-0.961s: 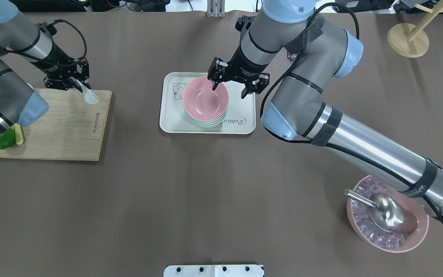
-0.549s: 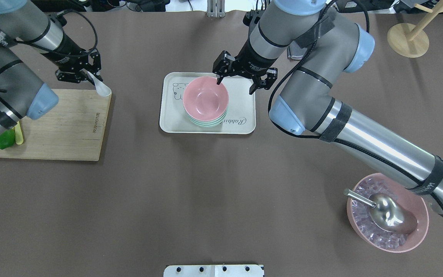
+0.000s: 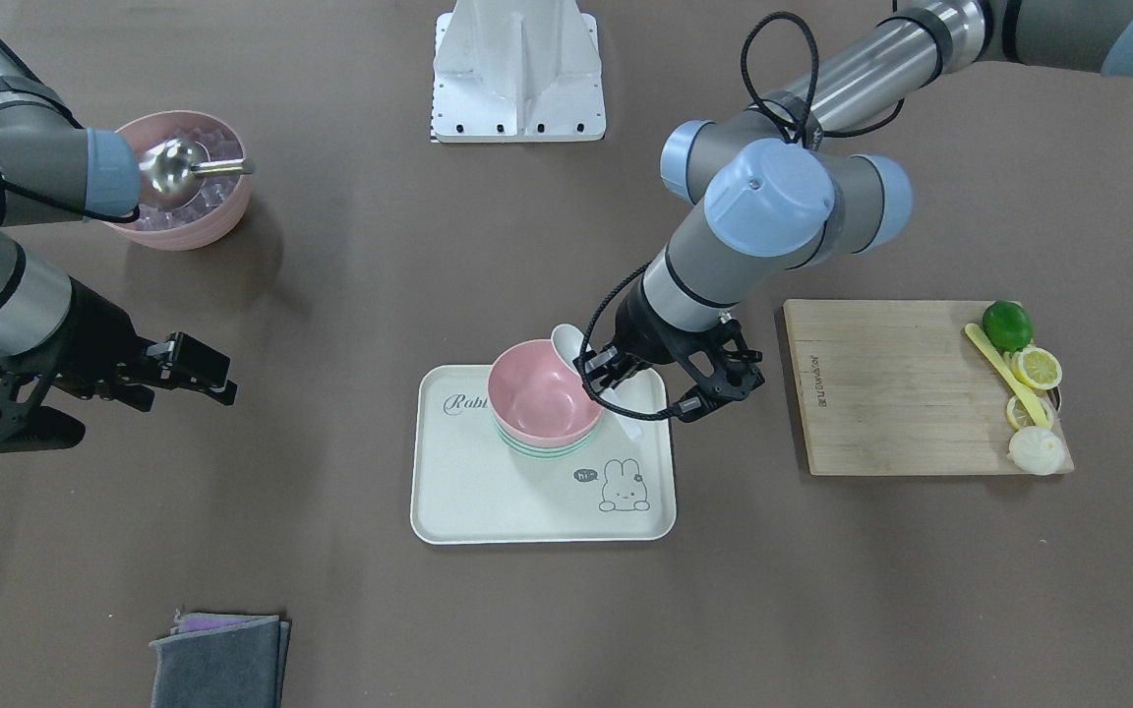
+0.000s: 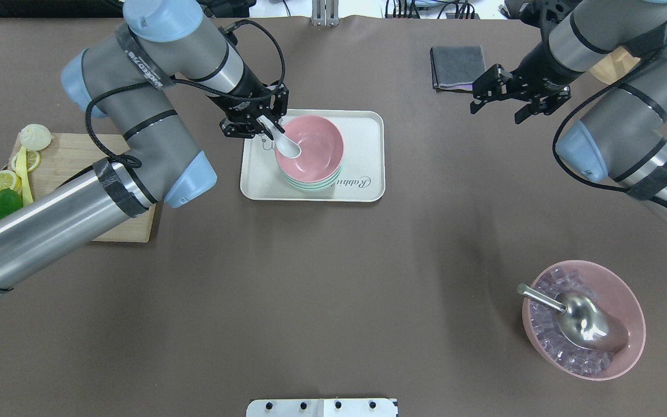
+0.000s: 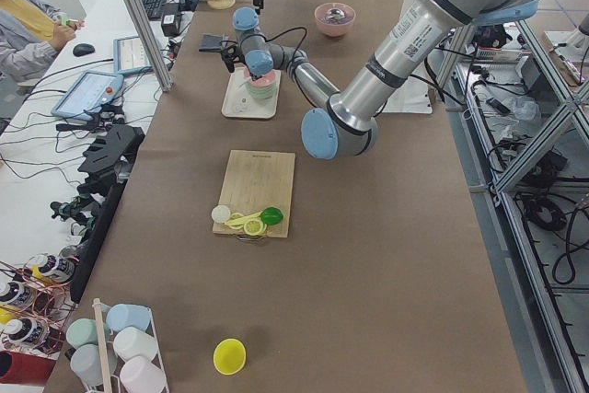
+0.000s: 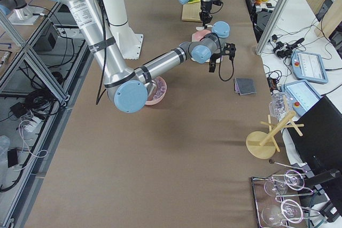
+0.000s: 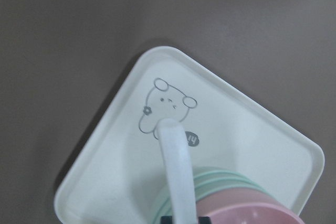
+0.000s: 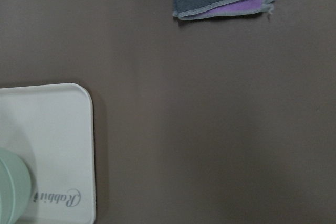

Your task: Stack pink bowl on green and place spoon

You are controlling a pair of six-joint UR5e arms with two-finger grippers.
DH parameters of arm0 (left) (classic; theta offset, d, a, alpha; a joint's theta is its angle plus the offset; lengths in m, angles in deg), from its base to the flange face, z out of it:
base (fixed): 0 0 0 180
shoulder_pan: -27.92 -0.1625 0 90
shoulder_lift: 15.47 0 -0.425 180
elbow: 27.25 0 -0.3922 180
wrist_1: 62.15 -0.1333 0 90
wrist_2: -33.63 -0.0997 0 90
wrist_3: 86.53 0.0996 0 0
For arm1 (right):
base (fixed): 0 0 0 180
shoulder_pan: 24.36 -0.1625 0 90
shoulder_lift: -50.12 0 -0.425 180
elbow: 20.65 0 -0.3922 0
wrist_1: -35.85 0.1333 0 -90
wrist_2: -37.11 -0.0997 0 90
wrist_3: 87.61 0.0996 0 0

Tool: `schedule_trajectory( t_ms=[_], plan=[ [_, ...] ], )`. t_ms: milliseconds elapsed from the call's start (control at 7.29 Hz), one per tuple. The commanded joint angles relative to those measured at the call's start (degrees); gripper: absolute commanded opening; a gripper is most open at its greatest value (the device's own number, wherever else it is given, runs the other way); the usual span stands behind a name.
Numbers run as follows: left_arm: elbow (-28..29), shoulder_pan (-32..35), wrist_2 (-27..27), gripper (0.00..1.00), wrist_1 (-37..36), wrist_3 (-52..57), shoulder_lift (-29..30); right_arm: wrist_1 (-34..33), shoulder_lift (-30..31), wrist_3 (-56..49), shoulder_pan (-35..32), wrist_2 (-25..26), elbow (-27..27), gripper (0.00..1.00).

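The pink bowl [image 4: 316, 145] sits nested on the green bowls [image 4: 313, 184] on the white tray [image 4: 362, 150]. My left gripper [image 4: 261, 120] is shut on the handle of the white spoon [image 4: 287, 145] at the bowl's far left rim. The spoon's scoop end hangs tilted down above the pink bowl. In the left wrist view the spoon handle [image 7: 176, 171] runs over the tray [image 7: 115, 171] toward the bowls [image 7: 226, 182]. In the front view the spoon [image 3: 566, 344] is at the pink bowl's [image 3: 537, 398] rim. My right gripper [image 4: 498, 109] is open and empty, well right of the tray.
A folded grey cloth [image 4: 457, 66] lies at the far side near my right gripper. A wooden cutting board [image 4: 67, 162] with lime and lemon slices is at the left. A pink bowl of ice [image 4: 611, 359] with a metal scoop [image 4: 582, 318] stands near right.
My left gripper has carried the spoon from the cutting board rightward to the pink bowl. My right gripper has drawn back from the bowl to the far right, still open.
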Motion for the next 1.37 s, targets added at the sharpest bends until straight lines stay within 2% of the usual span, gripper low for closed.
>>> schedule_trajectory(
  t_ms=[0,137,275,549,686,824,961,1235],
  plan=[
    [-0.3,-1.6,-2.5,0.00,0.7,-0.2,0.7,0.0,1.4,-1.6,-0.9,-0.2,0.1,1.00],
    [-0.2,-1.5,-2.6,0.46,2.9,0.0,0.6,0.0,2.0,-1.6,-1.6,-0.3,0.8,1.00],
    [-0.2,-1.6,-5.3,0.98,3.5,0.1,0.8,0.0,3.0,-1.6,-1.6,-0.3,1.5,1.00],
    [-1.9,-1.0,-5.9,0.98,3.3,0.2,0.1,0.0,3.6,-2.1,-2.6,-0.3,1.8,1.00],
    [-6.4,1.1,-4.4,0.98,3.1,3.4,-6.0,-0.1,5.3,-5.8,-4.3,-0.4,1.5,1.00],
    [-12.8,4.7,-0.2,0.98,2.4,13.7,-14.9,-0.3,7.1,-12.0,-6.3,-0.3,0.6,1.00],
    [-16.4,9.6,3.3,0.98,2.2,24.2,-22.9,-1.6,9.9,-20.2,-9.1,-0.2,-0.2,1.00],
    [-21.8,15.7,3.7,0.98,2.3,45.0,-38.3,-5.9,14.5,-38.1,-15.4,0.6,-1.4,1.00]
  ],
)
